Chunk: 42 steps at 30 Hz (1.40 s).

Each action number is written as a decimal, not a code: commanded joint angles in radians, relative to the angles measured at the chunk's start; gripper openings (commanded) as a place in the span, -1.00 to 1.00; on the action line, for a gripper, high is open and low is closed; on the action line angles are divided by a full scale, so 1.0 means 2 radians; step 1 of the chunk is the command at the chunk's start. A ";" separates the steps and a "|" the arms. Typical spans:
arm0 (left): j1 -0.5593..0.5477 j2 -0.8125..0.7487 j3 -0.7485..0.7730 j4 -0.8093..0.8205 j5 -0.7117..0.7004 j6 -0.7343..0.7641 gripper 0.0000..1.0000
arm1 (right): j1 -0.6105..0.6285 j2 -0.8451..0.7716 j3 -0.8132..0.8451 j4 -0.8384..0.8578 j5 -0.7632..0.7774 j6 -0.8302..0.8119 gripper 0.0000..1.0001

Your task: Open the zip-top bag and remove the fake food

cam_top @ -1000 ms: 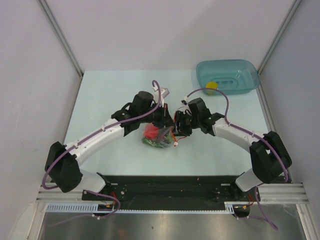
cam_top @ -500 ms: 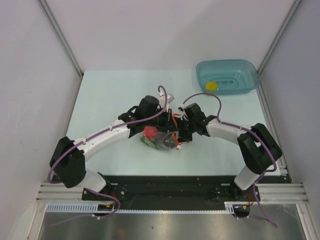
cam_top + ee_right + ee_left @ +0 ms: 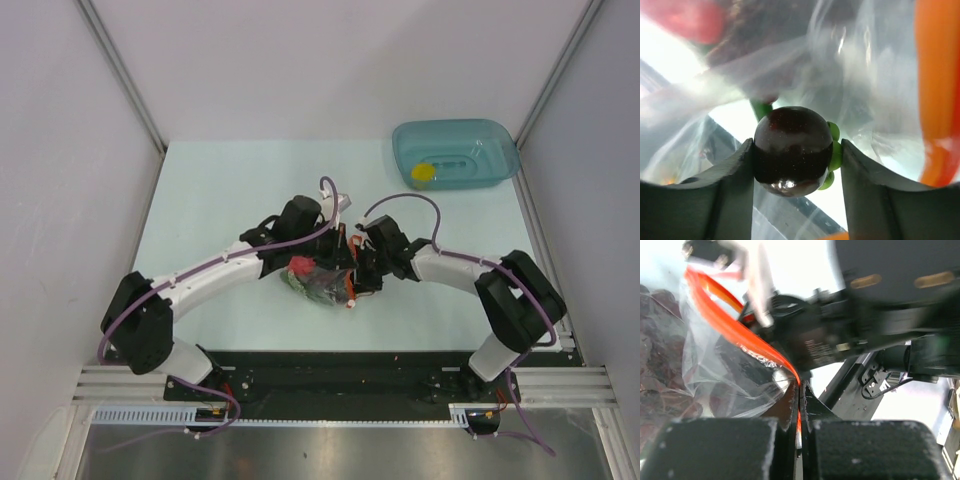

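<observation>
Both my arms bend inward, grippers meeting at the zip-top bag [image 3: 320, 285] mid-table [image 3: 220, 190].
L arm reaches fwd-right, R arm fwd-left, R gripper low. Bag's long axis runs roughly left-right, orange zipper strip [image 3: 735, 330] end toward my R side. My left gripper [image 3: 800, 390] is nearly closed, pinching the strip. My right gripper [image 3: 792, 150] clamps a dark round fruit [image 3: 790, 145] w/ green calyx. Red fruit [image 3: 299, 265] sits in bag; yellow piece [image 3: 424, 172] in teal tray [image 3: 490, 150], far right.

Arms [image 3: 212, 272] white, black joints [image 3: 135, 322], purple cable [image 3: 405, 197] looped along each. Fingers [image 3: 715, 450] matte black, white-speckled.
</observation>
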 commanded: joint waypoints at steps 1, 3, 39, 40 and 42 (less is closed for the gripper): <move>-0.002 -0.021 -0.014 0.019 -0.001 -0.002 -0.99 | 0.000 -0.068 0.000 0.000 0.011 0.014 -0.11; -0.002 -0.024 -0.020 0.021 -0.006 -0.004 -1.00 | -0.010 -0.084 0.000 -0.007 0.009 0.019 -0.15; -0.001 -0.061 -0.034 -0.006 -0.005 0.002 -1.00 | -0.296 -0.179 0.112 -0.039 0.062 0.010 -0.10; -0.001 -0.062 -0.035 -0.007 -0.002 -0.001 -1.00 | -0.303 -0.166 0.116 -0.033 0.069 0.008 -0.09; -0.001 -0.065 -0.034 -0.012 -0.003 0.000 -1.00 | -0.324 -0.130 0.134 -0.017 0.078 0.003 -0.07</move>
